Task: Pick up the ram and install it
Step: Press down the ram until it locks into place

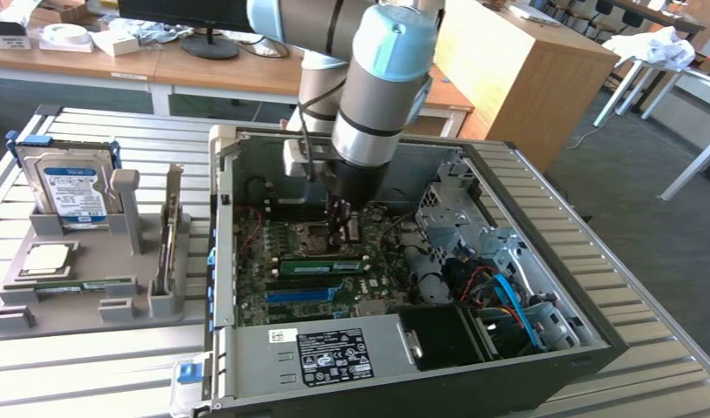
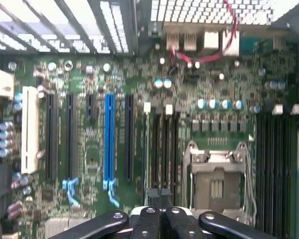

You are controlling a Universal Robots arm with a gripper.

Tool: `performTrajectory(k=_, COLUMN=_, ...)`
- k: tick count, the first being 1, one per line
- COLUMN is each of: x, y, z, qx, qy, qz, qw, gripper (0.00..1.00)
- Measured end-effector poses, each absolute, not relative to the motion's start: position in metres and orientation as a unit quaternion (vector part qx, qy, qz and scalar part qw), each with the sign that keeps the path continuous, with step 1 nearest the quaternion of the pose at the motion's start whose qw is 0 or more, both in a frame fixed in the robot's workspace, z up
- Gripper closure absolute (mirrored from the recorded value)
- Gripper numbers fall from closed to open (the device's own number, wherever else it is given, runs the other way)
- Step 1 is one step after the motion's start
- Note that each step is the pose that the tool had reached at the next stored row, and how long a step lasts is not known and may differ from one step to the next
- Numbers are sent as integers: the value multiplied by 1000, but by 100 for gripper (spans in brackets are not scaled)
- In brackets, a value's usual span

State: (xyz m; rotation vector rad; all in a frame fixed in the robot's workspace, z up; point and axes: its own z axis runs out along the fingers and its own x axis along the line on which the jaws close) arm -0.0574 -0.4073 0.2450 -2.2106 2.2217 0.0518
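The hand (image 1: 345,228) hangs inside the open computer case (image 1: 541,261), fingers pressed together and holding nothing, low over the motherboard (image 2: 89,149) near the processor socket (image 2: 217,184). Just beside the hand, toward the front of the case, a ram (image 1: 322,266) stick sits on edge in its slot — its long axis runs across the board, end to end between the exterior view's left and right. Well away from the hand, on the bench (image 1: 87,366), a grey holder (image 1: 87,305) carries another green stick (image 1: 70,285) lying flat, alongside a hard drive (image 1: 70,187).
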Motion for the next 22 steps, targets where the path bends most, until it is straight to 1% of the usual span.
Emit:
performTrajectory(k=10, x=-85, y=-407, z=245, qx=-705, qy=709, qz=17, qw=3, gripper=90)
performTrajectory(k=22, x=-86, y=-410, z=245, qx=-705, qy=709, qz=17, qw=4, gripper=90)
